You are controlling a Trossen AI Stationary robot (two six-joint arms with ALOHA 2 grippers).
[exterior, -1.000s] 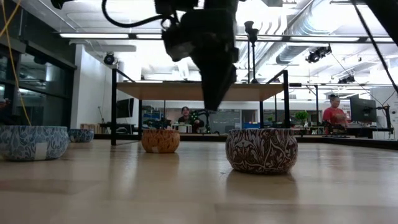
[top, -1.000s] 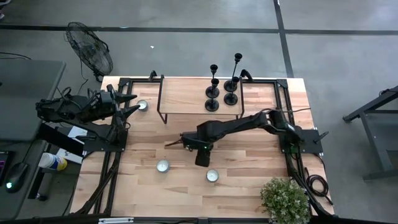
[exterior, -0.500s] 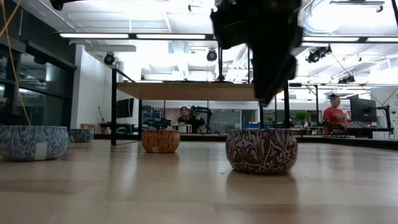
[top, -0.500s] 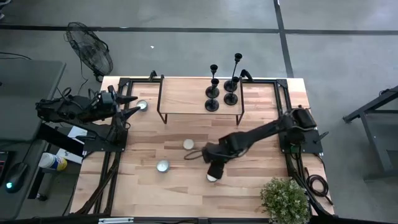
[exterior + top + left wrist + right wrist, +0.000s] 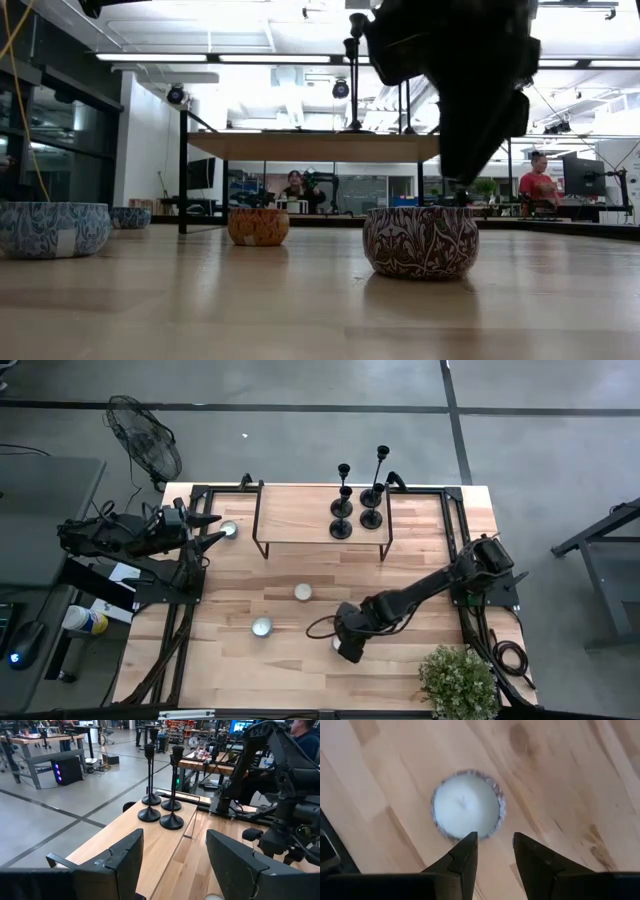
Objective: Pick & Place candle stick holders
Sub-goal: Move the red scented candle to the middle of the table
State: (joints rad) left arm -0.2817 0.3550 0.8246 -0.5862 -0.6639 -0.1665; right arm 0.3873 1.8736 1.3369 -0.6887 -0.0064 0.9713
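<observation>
Four candle stick holders, black, upright, clustered on a raised shelf at the bench's twelve o'clock edge. Right gripper: fingers narrowly parted, empty, poised just above a patterned candle tin near the six o'clock edge. Left gripper: fingers wide apart, empty, parked at the nine o'clock side. Two more tins lie centre bench.

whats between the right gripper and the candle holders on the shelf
In the high view, bare tabletop and the shelf's front edge lie between the right gripper and the candle holders. The nearest candle sits off to the side.
</observation>
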